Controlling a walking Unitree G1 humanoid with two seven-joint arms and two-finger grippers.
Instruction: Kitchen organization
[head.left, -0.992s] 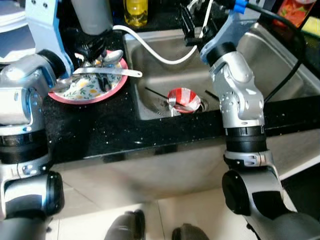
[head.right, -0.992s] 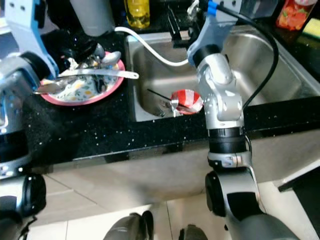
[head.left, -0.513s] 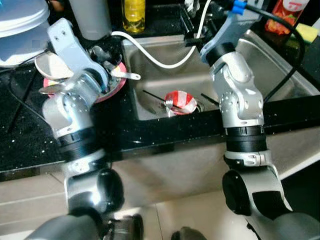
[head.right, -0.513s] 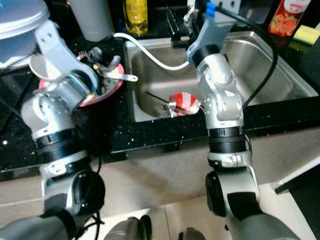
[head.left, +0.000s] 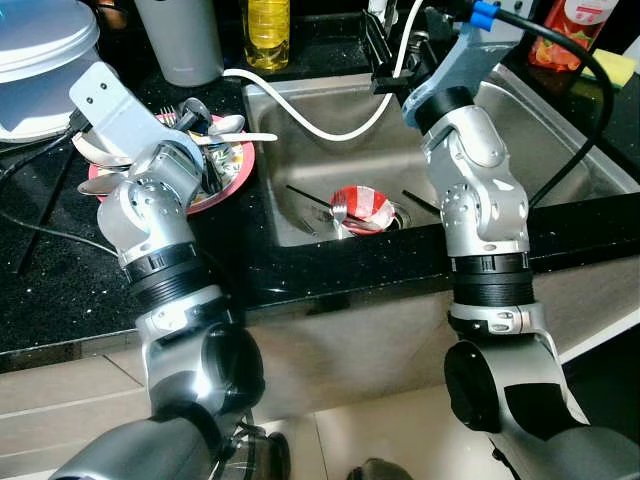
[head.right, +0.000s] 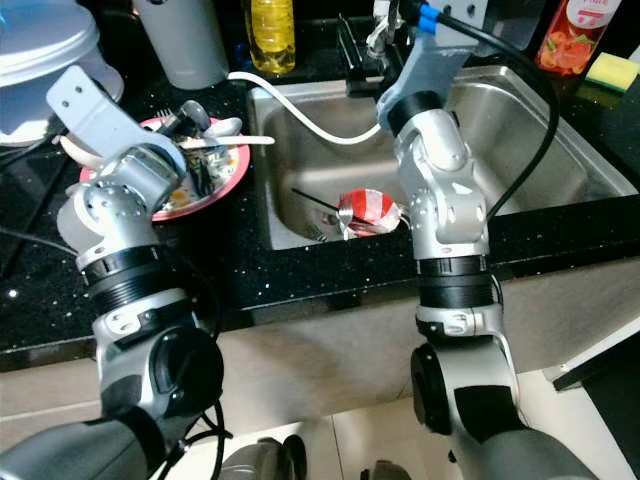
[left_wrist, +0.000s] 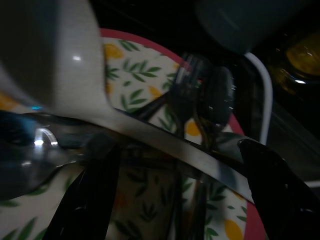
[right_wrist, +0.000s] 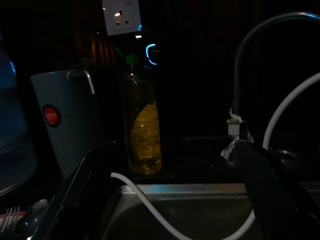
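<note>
The head views are evenly bright and sharp, with small glints on the speckled black stone tabletop (head.left: 60, 270) and glare on the stainless steel sink (head.right: 540, 150). Both wrist views are dim; the left one is blurred and out of focus.

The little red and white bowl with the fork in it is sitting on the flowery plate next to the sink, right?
Not quite. The red and white bowl with the fork is down in the sink, near the drain, not on the flowery plate. The plate sits on the black counter beside the sink and holds spoons. The left eye view shows this.
</note>
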